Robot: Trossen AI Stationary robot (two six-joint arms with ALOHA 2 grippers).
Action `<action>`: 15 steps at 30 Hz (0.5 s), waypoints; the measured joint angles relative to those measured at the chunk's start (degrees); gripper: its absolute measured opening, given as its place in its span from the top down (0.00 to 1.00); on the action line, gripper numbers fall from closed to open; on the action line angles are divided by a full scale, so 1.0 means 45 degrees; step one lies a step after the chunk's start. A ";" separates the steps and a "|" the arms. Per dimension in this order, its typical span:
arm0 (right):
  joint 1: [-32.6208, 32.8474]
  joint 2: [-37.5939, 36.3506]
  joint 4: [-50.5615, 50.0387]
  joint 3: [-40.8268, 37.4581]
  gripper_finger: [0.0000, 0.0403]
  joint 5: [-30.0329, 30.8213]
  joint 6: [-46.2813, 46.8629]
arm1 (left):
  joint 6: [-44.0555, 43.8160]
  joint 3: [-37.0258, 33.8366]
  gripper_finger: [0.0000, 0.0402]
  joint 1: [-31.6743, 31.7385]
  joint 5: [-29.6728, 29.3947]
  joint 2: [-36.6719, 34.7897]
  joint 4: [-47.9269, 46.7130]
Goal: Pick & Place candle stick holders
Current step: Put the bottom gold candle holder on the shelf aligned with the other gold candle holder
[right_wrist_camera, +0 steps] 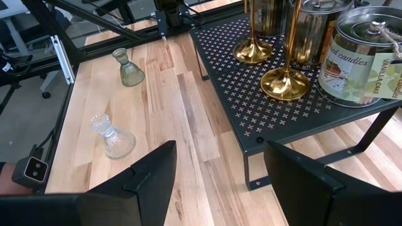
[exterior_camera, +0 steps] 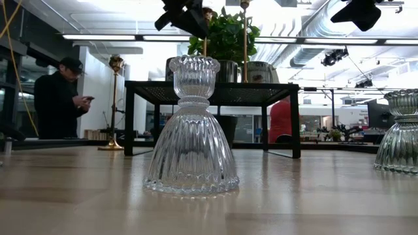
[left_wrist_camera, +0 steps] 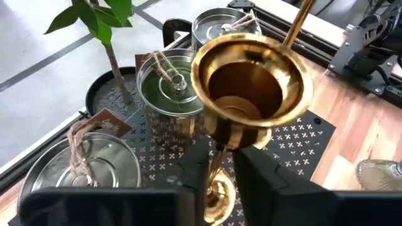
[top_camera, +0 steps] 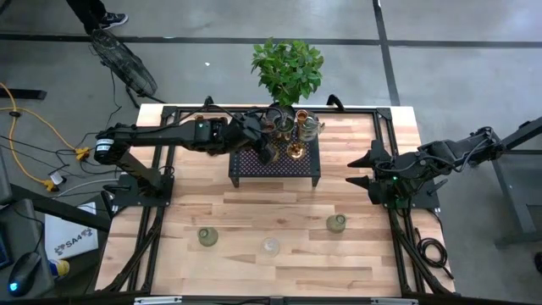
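My left gripper (left_wrist_camera: 217, 176) reaches over the black perforated stand (top_camera: 275, 165) and is narrowly open. Its fingers flank the thin stem of a tall brass candle stick holder (left_wrist_camera: 251, 88) with a small gap, and the holder's round base (left_wrist_camera: 220, 198) rests on the stand. A second brass holder (right_wrist_camera: 284, 81) stands on the stand nearby. On the table nearer the front stand two greenish holders (top_camera: 207, 237) (top_camera: 336, 223) and a clear glass one (top_camera: 271, 246) on their wide bases. My right gripper (top_camera: 362, 171) waits open, right of the stand.
Silver candle tins (left_wrist_camera: 169, 94) (right_wrist_camera: 355, 56) crowd the stand's far part, close to the brass holders. A leafy potted plant (top_camera: 288, 68) stands behind the stand. Another brass stick (exterior_camera: 115, 98) stands left of the stand. Bare wood (top_camera: 254, 203) lies between the stand and the front holders. A person (exterior_camera: 59, 98) stands beyond the table.
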 joint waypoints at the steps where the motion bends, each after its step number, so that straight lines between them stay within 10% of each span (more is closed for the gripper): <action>1: 0.0003 0.0003 0.0000 0.0000 0.42 0.0000 0.0001 | 0.0000 0.0000 0.79 -0.0003 -0.0118 0.0003 -0.0010; 15: 0.0000 0.0002 0.0000 0.0000 0.42 0.0000 -0.0001 | 0.0407 0.0000 0.52 -0.0160 -0.0978 0.0005 -0.0498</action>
